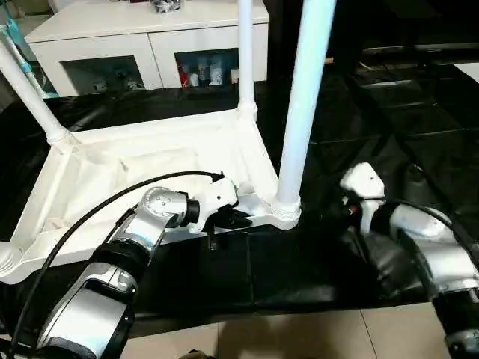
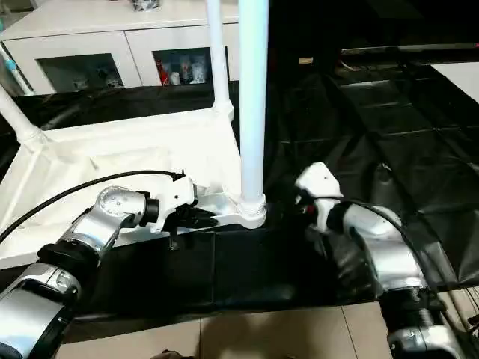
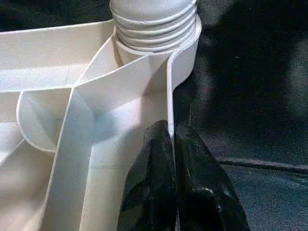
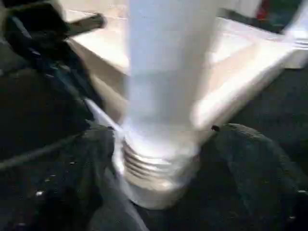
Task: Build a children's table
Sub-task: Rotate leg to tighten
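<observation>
Upside down on the black-draped table (image 1: 419,149): children's table (image 1: 150,168), ribbed underside up, legs pointing at the ceiling. Landmark here, the near corner socket (image 1: 286,212) at the right end of the front rim. Far to the left of that socket, a rear leg (image 1: 26,86) leaning outward from its own corner. Further back from the socket, a second rear leg (image 1: 245,56) standing upright in the far right corner. Just left of the socket, left gripper (image 1: 233,218) at the front rim, black fingers (image 3: 154,187) pressed together with the thin white wall of the rim pinched between them, one finger inside the rim and one outside. In the socket itself, the thick front leg (image 1: 303,105), upright, threaded collar seated in the round cup. To the right of the socket, right gripper (image 4: 159,159), fingers spread wide to either side of the leg's base, close beside it but gripping nothing. Beyond the black cloth, well behind the socket, white cabinet (image 1: 150,37) with glass doors.
</observation>
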Controlling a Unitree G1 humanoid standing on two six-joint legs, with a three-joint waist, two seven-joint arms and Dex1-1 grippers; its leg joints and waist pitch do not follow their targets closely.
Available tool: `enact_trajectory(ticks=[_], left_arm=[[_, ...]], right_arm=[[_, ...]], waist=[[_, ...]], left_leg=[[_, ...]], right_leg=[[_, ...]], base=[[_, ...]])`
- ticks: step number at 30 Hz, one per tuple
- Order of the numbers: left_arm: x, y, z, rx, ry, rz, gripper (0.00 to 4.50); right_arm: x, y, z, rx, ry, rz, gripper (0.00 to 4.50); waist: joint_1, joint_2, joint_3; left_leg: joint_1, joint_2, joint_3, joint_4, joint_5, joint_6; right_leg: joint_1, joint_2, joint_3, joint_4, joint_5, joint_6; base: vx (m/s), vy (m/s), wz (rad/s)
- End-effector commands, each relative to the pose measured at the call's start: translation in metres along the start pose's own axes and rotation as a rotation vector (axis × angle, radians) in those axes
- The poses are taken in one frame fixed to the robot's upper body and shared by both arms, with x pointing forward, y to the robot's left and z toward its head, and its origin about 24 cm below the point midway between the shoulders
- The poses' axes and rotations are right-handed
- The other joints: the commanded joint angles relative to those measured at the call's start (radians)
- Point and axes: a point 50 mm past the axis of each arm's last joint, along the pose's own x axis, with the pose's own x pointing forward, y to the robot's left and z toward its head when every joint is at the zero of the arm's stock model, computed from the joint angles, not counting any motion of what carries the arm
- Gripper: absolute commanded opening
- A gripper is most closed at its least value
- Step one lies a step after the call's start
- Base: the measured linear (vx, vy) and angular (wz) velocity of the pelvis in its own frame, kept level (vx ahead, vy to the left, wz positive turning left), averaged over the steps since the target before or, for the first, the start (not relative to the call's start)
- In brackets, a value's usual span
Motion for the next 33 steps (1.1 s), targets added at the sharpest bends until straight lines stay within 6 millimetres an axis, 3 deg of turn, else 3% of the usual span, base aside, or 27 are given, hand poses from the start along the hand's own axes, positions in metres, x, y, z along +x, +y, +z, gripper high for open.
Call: enact_trajectory(ticks=[1,5,10,17,18,24,25,28,30,32,33], left_arm=[[-0.001,-0.005,-0.011,-0.034,0.031,-0.004,0.0],[0.001,-0.003,-0.011,-0.04,0.036,0.017,0.0],[0.002,-0.002,-0.007,-0.036,0.026,0.012,0.0],[0.001,-0.002,-0.008,-0.033,0.034,0.009,0.0],[0.001,-0.002,-0.008,-0.034,0.034,0.009,0.0],[-0.001,-0.001,-0.008,-0.046,0.03,0.023,0.0],[-0.001,-0.001,-0.008,-0.046,0.03,0.023,0.0],[-0.002,-0.001,-0.01,-0.052,0.027,0.034,0.0],[-0.002,-0.002,-0.011,-0.056,0.023,0.04,0.0],[-0.002,-0.002,-0.012,-0.058,0.021,0.043,0.0],[-0.003,-0.003,-0.012,-0.059,0.02,0.044,0.0]], right_arm=[[0.001,0.0,0.005,-0.001,-0.021,0.015,4.29],[0.003,0.003,0.003,-0.018,-0.011,0.039,4.41],[0.015,-0.001,-0.002,-0.037,0.022,-0.02,4.41],[0.028,0.0,0.0,0.011,-0.02,-0.02,4.41],[0.028,0.0,0.0,0.012,-0.021,-0.02,4.16],[0.032,0.0,-0.004,0.02,-0.013,-0.015,3.76],[0.032,0.0,-0.004,0.019,-0.013,-0.015,3.53],[0.033,-0.001,-0.005,0.021,-0.01,-0.01,3.44],[0.033,-0.001,-0.005,0.024,-0.014,-0.007,3.1],[0.034,-0.001,-0.005,0.025,-0.016,-0.006,3.04],[0.034,-0.001,-0.005,0.025,-0.017,-0.005,3.01]], waist=[[0.004,-0.034,-0.075],[0.007,-0.037,-0.074],[0.004,-0.03,-0.073],[0.007,-0.03,-0.075],[0.007,-0.029,-0.075],[0.007,-0.035,-0.074],[0.007,-0.035,-0.074],[0.005,-0.044,-0.072],[0.005,-0.045,-0.071],[0.003,-0.058,-0.068],[0.004,-0.052,-0.069]], left_leg=[[0.013,0.039,-0.02,-0.067,-0.174,0.119],[0.011,0.037,-0.02,-0.068,-0.17,0.113],[0.013,0.035,-0.022,-0.071,-0.189,0.089],[0.013,0.037,-0.02,-0.071,-0.188,0.095],[0.013,0.037,-0.021,-0.07,-0.187,0.094],[0.013,0.038,-0.021,-0.071,-0.183,0.096],[0.013,0.038,-0.021,-0.071,-0.183,0.096],[0.013,0.038,-0.019,-0.072,-0.184,0.096],[0.013,0.039,-0.02,-0.073,-0.182,0.096],[0.013,0.04,-0.019,-0.075,-0.188,0.097],[0.014,0.04,-0.02,-0.076,-0.187,0.094]], right_leg=[[0.048,-0.052,0.027,-0.073,-0.203,-0.24],[0.048,-0.053,0.028,-0.073,-0.203,-0.232],[0.045,-0.054,0.028,-0.078,-0.251,-0.221],[0.047,-0.053,0.028,-0.073,-0.193,-0.239],[0.048,-0.054,0.029,-0.072,-0.193,-0.239],[0.047,-0.055,0.029,-0.072,-0.206,-0.237],[0.047,-0.055,0.029,-0.072,-0.206,-0.237],[0.046,-0.055,0.03,-0.075,-0.232,-0.229],[0.046,-0.056,0.03,-0.073,-0.237,-0.225],[0.043,-0.056,0.032,-0.077,-0.252,-0.217],[0.043,-0.057,0.032,-0.076,-0.256,-0.215]], base=[[0.0,0.0,0.0],[0.0,0.0,0.0],[0.0,0.0,0.0],[0.0,0.0,0.0],[0.0,0.0,0.0],[0.0,0.0,0.0],[0.0,0.0,0.0],[0.0,0.0,0.0],[0.0,0.0,0.0],[0.0,0.0,0.0],[0.0,0.0,0.0]])
